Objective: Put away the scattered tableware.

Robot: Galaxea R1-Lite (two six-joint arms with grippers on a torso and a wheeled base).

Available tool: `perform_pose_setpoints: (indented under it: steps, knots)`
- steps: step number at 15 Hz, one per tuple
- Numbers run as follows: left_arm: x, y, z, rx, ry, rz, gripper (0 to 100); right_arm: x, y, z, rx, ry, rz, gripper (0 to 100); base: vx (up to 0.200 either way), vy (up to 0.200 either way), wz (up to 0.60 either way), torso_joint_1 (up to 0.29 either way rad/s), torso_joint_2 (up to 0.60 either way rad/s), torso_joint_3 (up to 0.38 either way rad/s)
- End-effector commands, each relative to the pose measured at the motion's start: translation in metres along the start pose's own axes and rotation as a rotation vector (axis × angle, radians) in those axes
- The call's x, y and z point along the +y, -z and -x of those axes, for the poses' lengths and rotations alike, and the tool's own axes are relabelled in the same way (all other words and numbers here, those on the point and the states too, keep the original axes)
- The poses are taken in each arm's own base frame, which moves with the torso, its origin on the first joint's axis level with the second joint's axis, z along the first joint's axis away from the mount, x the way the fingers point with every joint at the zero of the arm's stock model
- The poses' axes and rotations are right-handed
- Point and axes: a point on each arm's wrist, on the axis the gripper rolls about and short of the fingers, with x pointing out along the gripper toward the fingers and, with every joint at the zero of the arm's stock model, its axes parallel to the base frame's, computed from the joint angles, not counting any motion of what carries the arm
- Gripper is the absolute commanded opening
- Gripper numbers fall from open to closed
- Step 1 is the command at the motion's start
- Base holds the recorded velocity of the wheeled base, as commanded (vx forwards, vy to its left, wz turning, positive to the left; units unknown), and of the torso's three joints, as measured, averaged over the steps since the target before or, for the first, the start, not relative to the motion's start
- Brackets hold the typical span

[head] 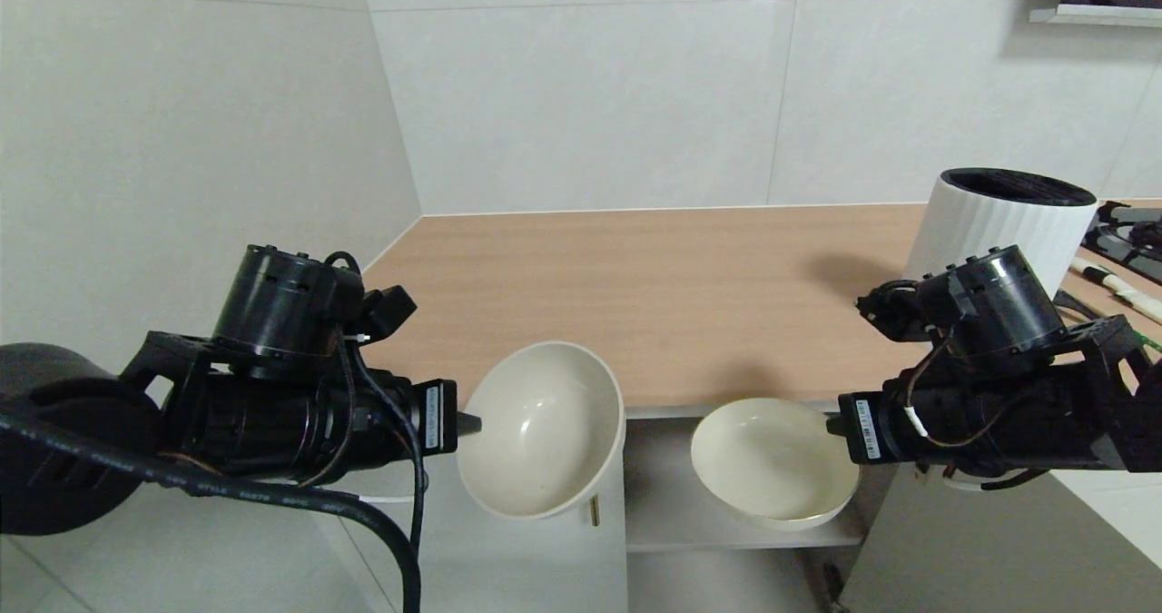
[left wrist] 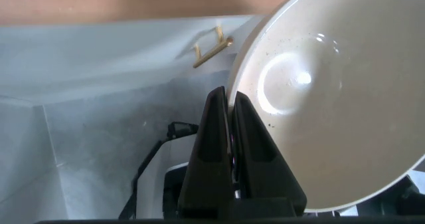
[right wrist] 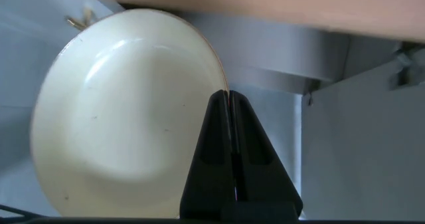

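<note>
My left gripper (head: 470,424) is shut on the rim of a cream bowl (head: 542,430), which it holds tilted in front of the counter's edge. The left wrist view has its fingers (left wrist: 214,127) pinching that bowl's (left wrist: 332,98) rim. My right gripper (head: 833,425) is shut on the rim of a shallower cream bowl (head: 772,461), held over the open shelf (head: 658,504) under the counter. Seen from the right wrist, this second bowl (right wrist: 126,111) is clamped between the two fingers (right wrist: 219,124).
A wooden countertop (head: 654,277) runs to the tiled back wall. On its right end stands a white ribbed container (head: 1003,222), with utensils (head: 1121,291) beyond it. A cabinet door with a brass handle (head: 594,509) is below the left bowl.
</note>
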Motion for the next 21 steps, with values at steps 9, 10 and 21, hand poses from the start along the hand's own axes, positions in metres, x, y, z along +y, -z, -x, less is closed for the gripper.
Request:
perform_pose_setpoints:
  steps: [9,10,21]
  knots:
    - [-0.001,0.004,-0.003,0.024,-0.002,-0.020,0,0.002,0.009,-0.007,0.039,-0.001,0.041,0,0.000,0.000,0.00,-0.198,0.48,0.285]
    - [0.000,0.004,-0.003,0.025,-0.003,-0.023,0,0.003,0.009,-0.008,0.042,-0.001,0.043,0,0.000,0.000,0.00,-0.178,0.47,0.290]
    - [0.001,0.006,-0.007,0.039,-0.012,-0.022,0,0.003,0.013,-0.019,0.079,0.009,0.048,0,0.000,0.000,0.00,-0.102,0.34,0.233]
